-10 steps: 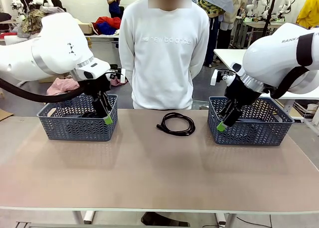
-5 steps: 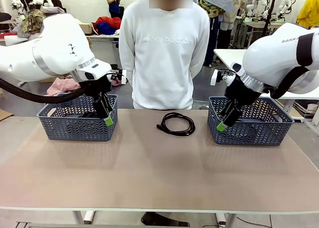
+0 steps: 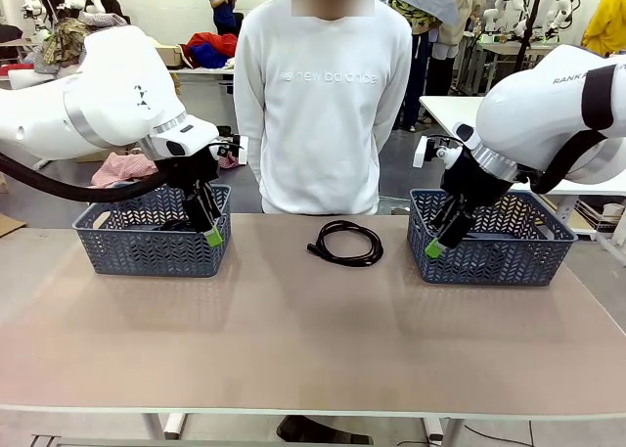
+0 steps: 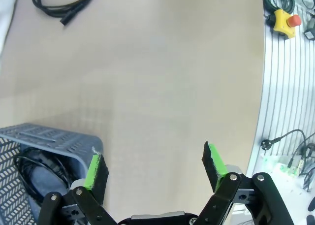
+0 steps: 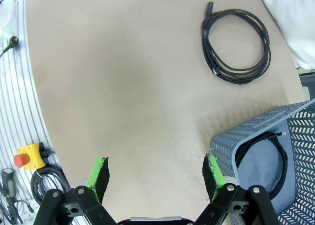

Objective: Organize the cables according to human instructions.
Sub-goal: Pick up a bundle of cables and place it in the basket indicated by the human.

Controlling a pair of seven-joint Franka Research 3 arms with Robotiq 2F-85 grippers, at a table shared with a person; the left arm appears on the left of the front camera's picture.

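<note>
Front view: one coiled cable (image 3: pixel 345 242) lies mid-table between two baskets (image 3: pixel 154 242). Left gripper (image 4: pixel 155 166) and right gripper (image 5: pixel 155 173) hover with fingers spread wide, holding nothing.

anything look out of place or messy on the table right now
Only one cable lies loose on the table, mid-table between the two baskets, neatly coiled. Other cables sit inside the left basket and right basket. Nothing spilled or damaged.

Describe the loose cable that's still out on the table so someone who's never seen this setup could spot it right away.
Start at the long beige table and find the two grey plastic lattice baskets near its far edge. Between them, in front of the person in white, lies a thin black cord coiled in a flat loop. Unlike the other cords, it sits on bare tabletop, not inside a basket.
</note>
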